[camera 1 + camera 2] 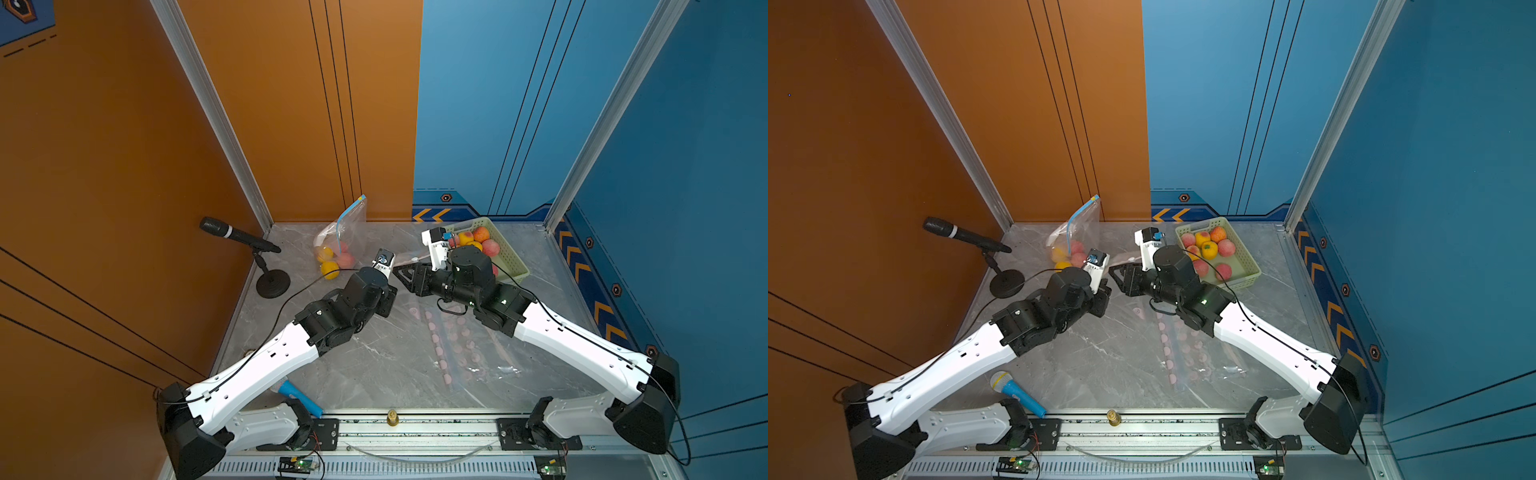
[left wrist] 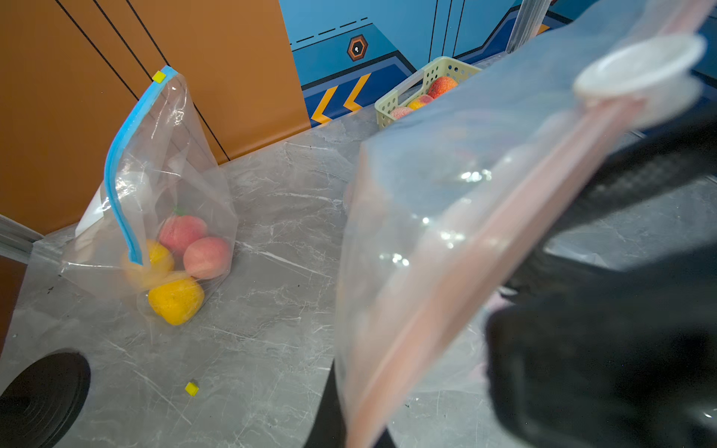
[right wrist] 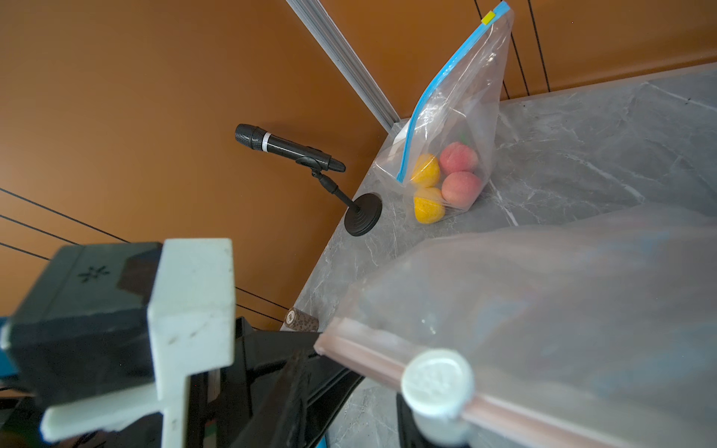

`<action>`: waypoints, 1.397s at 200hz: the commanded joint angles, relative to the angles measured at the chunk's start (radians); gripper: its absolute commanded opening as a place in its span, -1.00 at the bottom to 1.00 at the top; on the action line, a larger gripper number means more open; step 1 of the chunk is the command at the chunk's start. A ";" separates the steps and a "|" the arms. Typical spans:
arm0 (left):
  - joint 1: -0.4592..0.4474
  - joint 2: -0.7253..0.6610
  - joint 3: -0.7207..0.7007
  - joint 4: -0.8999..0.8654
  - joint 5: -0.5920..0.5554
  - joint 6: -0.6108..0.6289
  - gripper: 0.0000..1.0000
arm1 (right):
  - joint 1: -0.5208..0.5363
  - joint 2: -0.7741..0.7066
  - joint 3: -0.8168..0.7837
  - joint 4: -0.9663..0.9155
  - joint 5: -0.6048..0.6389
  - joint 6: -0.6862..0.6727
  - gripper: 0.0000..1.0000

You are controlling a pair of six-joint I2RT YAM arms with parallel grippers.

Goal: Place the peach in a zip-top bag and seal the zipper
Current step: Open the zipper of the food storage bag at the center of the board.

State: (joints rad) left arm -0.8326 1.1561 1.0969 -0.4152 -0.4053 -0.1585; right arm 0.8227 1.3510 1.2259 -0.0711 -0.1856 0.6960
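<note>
The left hand [image 3: 295, 360] is holding the empty-looking bag [image 2: 426, 232] up in the air, the right hand [image 1: 404, 275] is sitting by its slider [image 3: 438, 382] with its grip too hidden to tell, and the peach [image 1: 1226, 248] is lying in the basket [image 1: 1200, 224], waiting to go in.

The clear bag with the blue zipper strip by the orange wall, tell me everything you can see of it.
The clear plastic zip-top bag with a blue zipper strip stands on the grey marble tabletop, its upper corner apparently leaning on the orange wall. A small yellow slider sits at the strip's top end. Inside lie two pink peaches and two yellow fruits. Nothing else touches it.
</note>
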 commanded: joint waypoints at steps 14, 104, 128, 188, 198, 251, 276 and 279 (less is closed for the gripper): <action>-0.014 0.008 0.006 0.022 0.031 0.000 -1.00 | -0.014 -0.004 0.033 0.030 0.009 -0.009 -0.42; -0.020 0.015 0.008 0.036 0.029 0.005 -1.00 | -0.022 0.023 0.037 0.037 -0.050 -0.015 -0.66; -0.019 0.017 0.009 0.039 0.032 0.005 -1.00 | -0.017 0.027 0.036 0.046 -0.065 -0.017 -0.70; -0.020 0.012 -0.007 0.048 0.061 0.019 -1.00 | -0.042 0.046 0.034 0.096 -0.098 0.035 -0.62; -0.020 0.005 -0.014 0.055 0.069 0.021 -1.00 | -0.046 0.052 0.036 0.098 -0.102 0.043 -0.62; -0.018 -0.023 -0.043 0.092 0.124 0.036 -1.00 | -0.058 0.073 0.051 0.094 -0.130 0.047 -0.94; 0.009 -0.075 -0.060 0.085 0.180 0.043 -0.59 | -0.074 0.045 0.065 0.037 -0.116 0.014 -1.00; 0.017 -0.086 -0.060 0.087 0.197 0.044 -0.47 | -0.075 0.042 0.065 0.029 -0.115 0.010 -1.00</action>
State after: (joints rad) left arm -0.8406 1.1473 1.0557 -0.3550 -0.3038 -0.1368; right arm 0.7708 1.4212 1.2476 0.0013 -0.3103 0.7368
